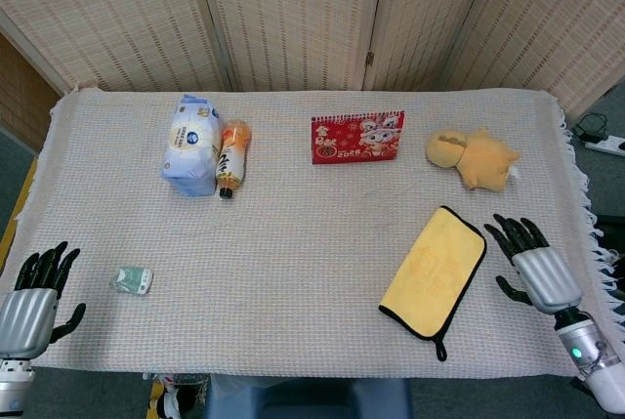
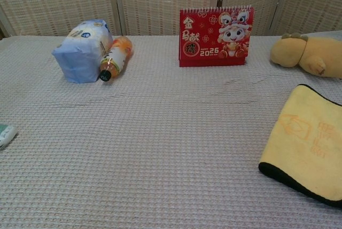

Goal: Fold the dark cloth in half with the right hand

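A: Report right hand status.

B: My right hand (image 1: 534,265) is off the cloth, fingers spread, holding nothing. It sits just beside the right edge of the cloth (image 1: 433,272), not touching it. The chest view does not show it.

A: Cloth position?

B: The cloth lies flat on the table (image 1: 293,243), right of centre, near the front edge. It is folded: yellow face up, dark border along the edges, a small dark loop at its near corner.

A: Left hand?

B: My left hand (image 1: 31,297) is at the front left corner, fingers apart, empty. A small pale packet (image 1: 132,280) lies near it.

A: Other items?

B: At the back: a blue-white bag (image 1: 191,144) touching an orange bottle (image 1: 232,157) lying on its side, a red desk calendar (image 1: 357,136) standing upright, and a yellow plush toy (image 1: 473,156)
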Motion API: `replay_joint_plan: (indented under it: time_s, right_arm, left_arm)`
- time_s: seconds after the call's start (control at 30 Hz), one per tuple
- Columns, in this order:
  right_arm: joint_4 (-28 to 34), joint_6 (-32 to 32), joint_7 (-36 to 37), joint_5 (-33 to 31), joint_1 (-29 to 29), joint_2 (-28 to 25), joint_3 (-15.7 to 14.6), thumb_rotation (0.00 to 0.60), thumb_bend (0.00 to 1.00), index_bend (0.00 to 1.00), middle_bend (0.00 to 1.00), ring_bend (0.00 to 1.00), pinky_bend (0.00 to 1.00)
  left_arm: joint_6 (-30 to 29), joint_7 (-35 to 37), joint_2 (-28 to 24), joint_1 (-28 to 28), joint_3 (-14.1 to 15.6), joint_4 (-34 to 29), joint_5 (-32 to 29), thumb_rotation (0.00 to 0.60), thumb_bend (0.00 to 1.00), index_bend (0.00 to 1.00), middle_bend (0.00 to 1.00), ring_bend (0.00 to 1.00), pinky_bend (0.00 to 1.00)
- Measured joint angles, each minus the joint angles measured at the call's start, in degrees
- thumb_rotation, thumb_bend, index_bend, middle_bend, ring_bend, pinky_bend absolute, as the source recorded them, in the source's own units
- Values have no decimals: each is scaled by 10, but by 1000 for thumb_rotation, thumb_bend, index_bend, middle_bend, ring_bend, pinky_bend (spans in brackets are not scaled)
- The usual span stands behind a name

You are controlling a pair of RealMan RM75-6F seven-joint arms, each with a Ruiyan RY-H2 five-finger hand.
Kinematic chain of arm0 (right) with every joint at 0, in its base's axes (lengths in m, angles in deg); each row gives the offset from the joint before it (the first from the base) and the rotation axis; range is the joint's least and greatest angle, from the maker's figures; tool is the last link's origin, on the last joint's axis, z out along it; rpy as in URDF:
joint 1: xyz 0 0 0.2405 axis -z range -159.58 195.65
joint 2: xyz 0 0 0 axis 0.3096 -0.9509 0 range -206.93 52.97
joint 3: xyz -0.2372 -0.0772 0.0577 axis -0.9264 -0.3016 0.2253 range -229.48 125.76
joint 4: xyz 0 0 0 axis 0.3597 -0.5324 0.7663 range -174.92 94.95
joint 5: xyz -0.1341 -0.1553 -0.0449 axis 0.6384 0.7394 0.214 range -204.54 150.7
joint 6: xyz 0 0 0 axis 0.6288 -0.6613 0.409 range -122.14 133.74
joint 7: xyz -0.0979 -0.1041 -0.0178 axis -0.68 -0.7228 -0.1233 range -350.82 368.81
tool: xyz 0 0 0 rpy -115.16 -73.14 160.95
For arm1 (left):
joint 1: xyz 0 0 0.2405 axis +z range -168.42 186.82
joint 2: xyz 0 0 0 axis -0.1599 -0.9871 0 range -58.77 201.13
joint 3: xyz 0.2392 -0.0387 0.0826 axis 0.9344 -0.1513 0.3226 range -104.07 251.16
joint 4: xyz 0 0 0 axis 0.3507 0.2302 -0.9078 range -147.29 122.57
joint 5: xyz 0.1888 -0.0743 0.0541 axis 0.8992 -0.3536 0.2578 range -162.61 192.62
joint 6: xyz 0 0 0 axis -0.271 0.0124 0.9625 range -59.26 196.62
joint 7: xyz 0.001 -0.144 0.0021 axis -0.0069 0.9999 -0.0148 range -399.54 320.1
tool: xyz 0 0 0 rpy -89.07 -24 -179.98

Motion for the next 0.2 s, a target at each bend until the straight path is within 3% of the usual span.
replay_joint_plan:
  time_s: [0.1,0.2]
  right_arm:
    - [24,-85,-38,-18,52,2,15,600,421,0,0,0,0]
    - [49,-121,-65,-27,83,-3,20,600,421,0,0,0,0]
  left_arm:
    - [1,-5,2,-1,5,-1,11,600,415,0,0,0,0]
    - [-2,-11,6,-2,9,-1,21,600,415,0,0,0,0]
